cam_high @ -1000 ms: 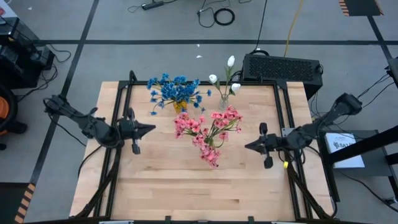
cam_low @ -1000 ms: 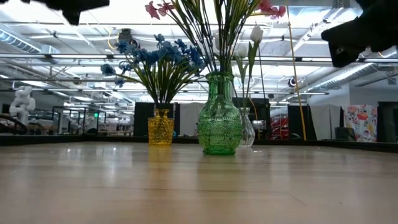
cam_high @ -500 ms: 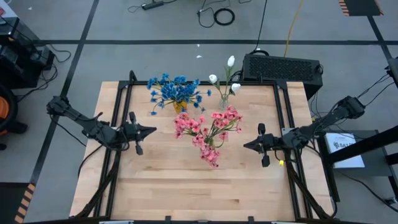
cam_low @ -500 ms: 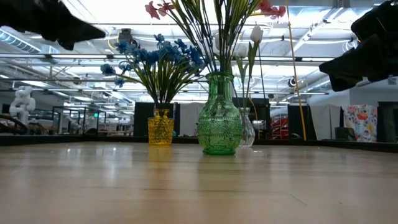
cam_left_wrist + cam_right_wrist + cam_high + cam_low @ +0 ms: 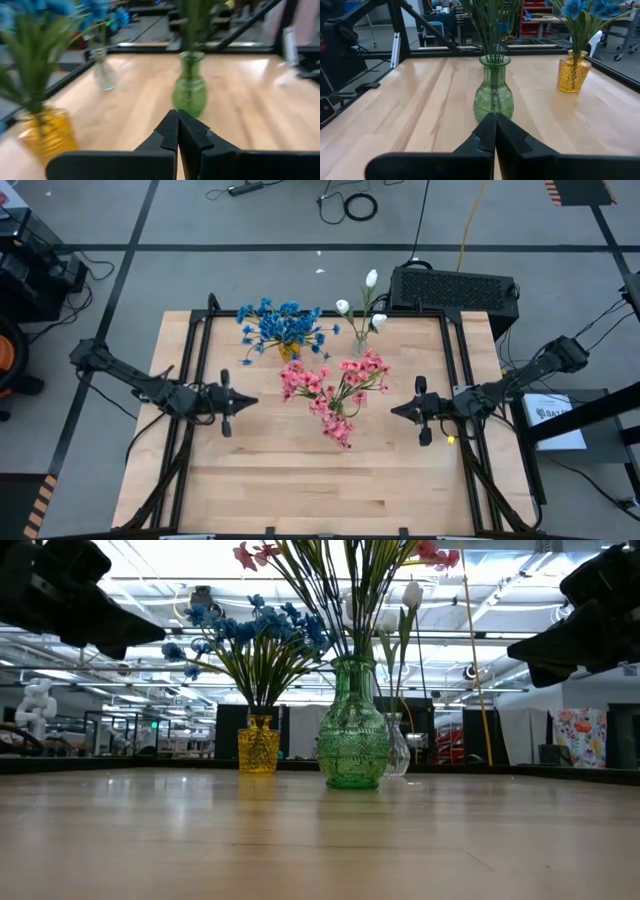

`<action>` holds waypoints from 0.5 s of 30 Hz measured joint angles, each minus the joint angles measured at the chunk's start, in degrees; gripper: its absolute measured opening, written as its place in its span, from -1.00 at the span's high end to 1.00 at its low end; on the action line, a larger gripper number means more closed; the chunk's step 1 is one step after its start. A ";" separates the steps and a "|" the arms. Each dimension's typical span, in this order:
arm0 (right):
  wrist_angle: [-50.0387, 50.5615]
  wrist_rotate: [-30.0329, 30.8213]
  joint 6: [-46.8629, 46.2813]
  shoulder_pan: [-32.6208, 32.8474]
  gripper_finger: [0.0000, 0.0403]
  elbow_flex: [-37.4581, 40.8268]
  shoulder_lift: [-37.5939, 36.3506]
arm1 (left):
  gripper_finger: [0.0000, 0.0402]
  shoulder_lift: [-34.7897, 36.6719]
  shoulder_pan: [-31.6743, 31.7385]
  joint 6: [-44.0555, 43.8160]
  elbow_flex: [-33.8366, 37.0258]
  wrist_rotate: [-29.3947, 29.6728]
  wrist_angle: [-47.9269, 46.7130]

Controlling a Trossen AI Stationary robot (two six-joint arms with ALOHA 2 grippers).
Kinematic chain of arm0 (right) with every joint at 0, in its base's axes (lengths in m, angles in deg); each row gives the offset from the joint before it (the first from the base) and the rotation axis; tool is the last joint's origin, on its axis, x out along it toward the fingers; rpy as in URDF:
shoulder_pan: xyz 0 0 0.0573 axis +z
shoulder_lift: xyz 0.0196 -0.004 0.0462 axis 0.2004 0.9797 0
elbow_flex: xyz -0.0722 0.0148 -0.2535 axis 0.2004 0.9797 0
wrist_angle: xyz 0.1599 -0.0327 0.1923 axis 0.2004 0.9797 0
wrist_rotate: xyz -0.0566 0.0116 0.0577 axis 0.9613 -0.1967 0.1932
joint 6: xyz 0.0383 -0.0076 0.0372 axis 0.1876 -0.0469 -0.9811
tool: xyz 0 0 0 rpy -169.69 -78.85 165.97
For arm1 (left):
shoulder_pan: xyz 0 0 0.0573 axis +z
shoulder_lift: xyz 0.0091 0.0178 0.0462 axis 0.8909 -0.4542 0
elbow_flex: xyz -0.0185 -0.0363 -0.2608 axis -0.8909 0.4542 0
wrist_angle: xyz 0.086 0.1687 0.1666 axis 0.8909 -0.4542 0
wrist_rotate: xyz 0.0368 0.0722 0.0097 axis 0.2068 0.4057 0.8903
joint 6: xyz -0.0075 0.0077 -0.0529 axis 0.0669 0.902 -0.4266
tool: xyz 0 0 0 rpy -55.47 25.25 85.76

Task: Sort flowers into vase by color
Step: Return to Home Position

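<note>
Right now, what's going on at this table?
Nothing is being held. The blue flowers stand in the yellow vase, the pink flowers in the green vase, and the white buds in the clear vase. The left gripper and right gripper are shut and empty, hovering on either side of the green vase.

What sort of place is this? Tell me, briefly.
Probably a robotics lab in an industrial hall: a wooden table, cables across the grey floor, and exposed ceiling beams beyond the green vase.
</note>
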 joint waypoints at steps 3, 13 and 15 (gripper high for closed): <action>0.00 -0.02 -0.04 -0.40 1.00 0.00 0.00 | 0.97 0.36 0.95 1.54 2.76 -3.78 6.10; 0.04 -0.40 -0.69 -0.68 1.00 -0.02 0.00 | 0.96 0.66 4.93 4.20 6.20 -10.65 13.07; 0.04 -1.88 -0.63 -0.68 1.00 -0.02 0.00 | 0.96 0.66 6.12 4.83 6.20 -12.61 13.20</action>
